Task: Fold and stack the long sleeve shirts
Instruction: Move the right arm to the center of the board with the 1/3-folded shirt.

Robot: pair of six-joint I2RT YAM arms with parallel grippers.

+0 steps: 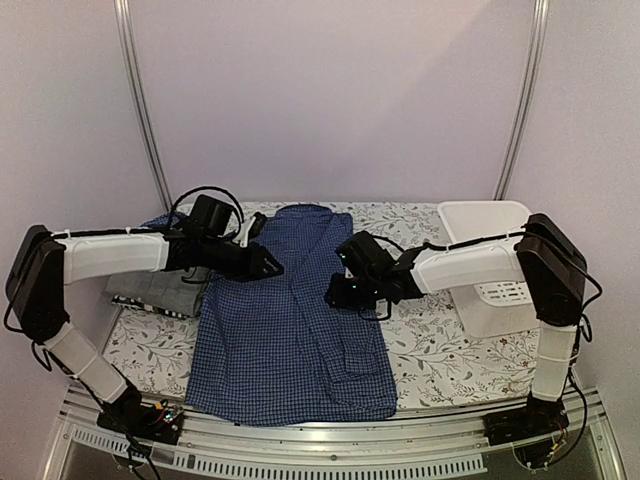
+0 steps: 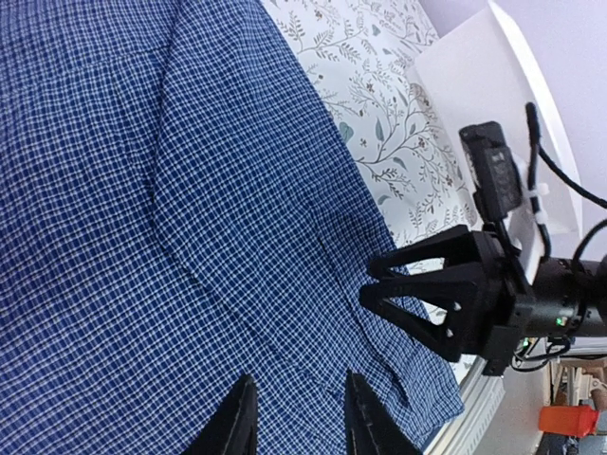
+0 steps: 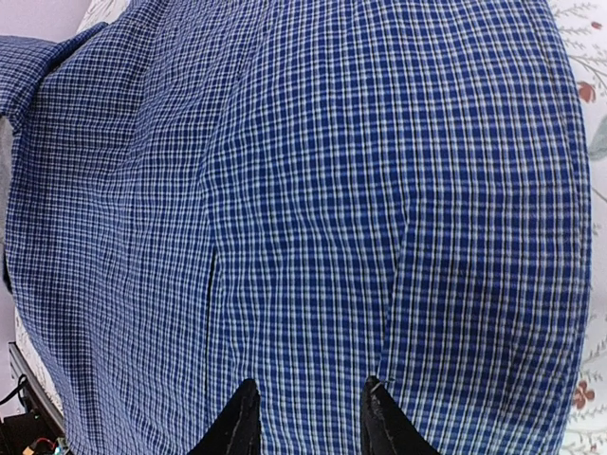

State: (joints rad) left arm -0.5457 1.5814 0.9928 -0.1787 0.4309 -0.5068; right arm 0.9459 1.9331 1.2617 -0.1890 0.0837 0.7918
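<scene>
both sets of jaws stand partly parted and empty. the left gripper (image 2: pixel 299 412) and right gripper (image 3: pixel 308 412) hover just over the dark blue checked shirt (image 1: pixel 290 330), spread long mid-table beside a folded pile (image 1: pixel 160 292). folding looks under way; next, each likely must pinch an edge to double it over.

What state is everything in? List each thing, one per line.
blue checked shirt: spread flat on the table, collar at the far end, not gripped.
folded shirts: piled at the table's left side.
white basket: upright at the right side; contents not visible.
left pincer: open, empty, over the blue checked shirt.
right pincer: open, empty, over the blue checked shirt.
</scene>
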